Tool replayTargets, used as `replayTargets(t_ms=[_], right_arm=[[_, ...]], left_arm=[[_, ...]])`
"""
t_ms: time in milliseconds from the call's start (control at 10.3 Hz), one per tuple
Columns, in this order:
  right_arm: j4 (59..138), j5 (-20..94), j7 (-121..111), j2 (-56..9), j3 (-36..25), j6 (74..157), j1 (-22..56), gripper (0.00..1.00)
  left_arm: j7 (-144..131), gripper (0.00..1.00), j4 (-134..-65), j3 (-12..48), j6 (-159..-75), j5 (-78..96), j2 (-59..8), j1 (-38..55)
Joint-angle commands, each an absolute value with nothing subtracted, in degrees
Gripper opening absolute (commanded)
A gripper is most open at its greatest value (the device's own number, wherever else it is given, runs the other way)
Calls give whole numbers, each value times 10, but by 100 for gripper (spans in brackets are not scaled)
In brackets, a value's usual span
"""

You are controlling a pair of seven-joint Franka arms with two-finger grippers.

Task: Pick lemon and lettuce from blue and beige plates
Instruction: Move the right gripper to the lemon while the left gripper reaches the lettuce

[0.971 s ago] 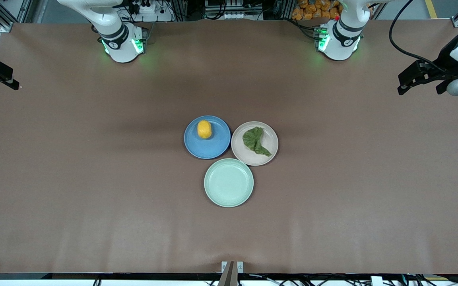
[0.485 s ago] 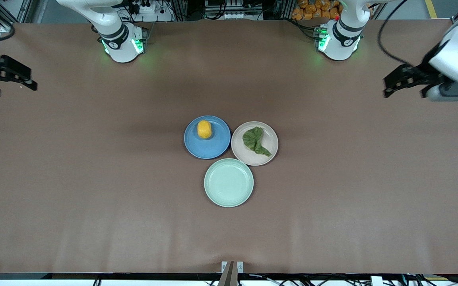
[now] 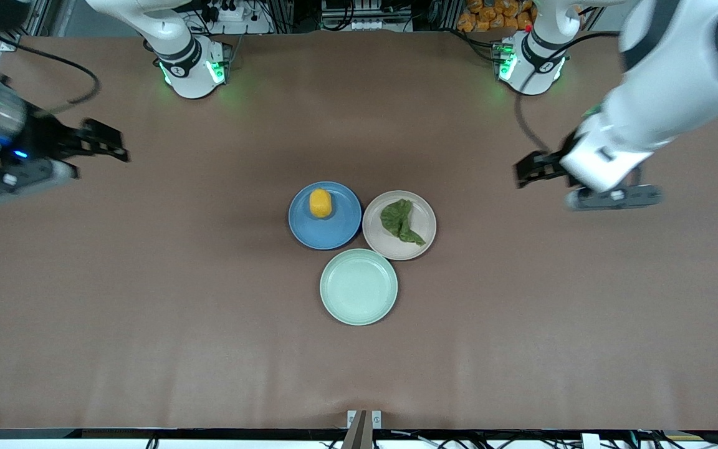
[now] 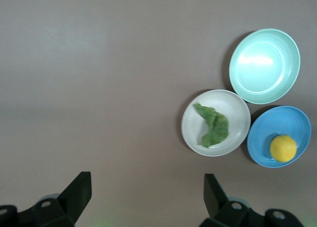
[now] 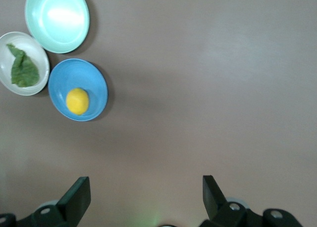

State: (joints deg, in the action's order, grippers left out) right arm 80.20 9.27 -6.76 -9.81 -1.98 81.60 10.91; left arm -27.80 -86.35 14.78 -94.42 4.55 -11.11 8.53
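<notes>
On my screens, the left arm's jaws (image 3: 530,169) stood spread wide with nothing between them, up in the air over bare table (image 3: 147,312) toward the left arm's end, well apart from the plates. In the left wrist view the two dark fingers (image 4: 77,192) framed only brown tabletop. The right arm's jaws (image 3: 106,143) were likewise wide apart and held nothing, hanging over bare table toward the right arm's end; its wrist view showed the fingers (image 5: 77,195) with open table between them.

The lemon (image 3: 320,203) lay on the blue plate (image 3: 334,234), on the part of it farther from the front camera. The lettuce (image 3: 400,221) lay crumpled on the beige plate (image 3: 424,240), near its middle. I saw those two plates side by side at the table's centre with rims touching or nearly so, the blue one toward the right arm's end and the beige one toward the left arm's. A mint-green plate (image 3: 358,287) sat just nearer the camera, tucked against both. Both wrist views caught all three plates off to one side of the jaws.
</notes>
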Motion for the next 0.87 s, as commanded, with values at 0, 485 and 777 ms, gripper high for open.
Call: replayTargets(t_ms=[0,485,777], right_arm=[[833,105,-32,-121,0,863,132,100],[903,105,115,-203,32,973,212,100],[988,105,169,-222,33,1098,266,100]], left_arm=[[-322,100,-860,147,-958,27,-145,133],[-382,100,-1042,147,-1147,20,-153,185],[-435,100,-1087,147,-1230,18,-173,227]])
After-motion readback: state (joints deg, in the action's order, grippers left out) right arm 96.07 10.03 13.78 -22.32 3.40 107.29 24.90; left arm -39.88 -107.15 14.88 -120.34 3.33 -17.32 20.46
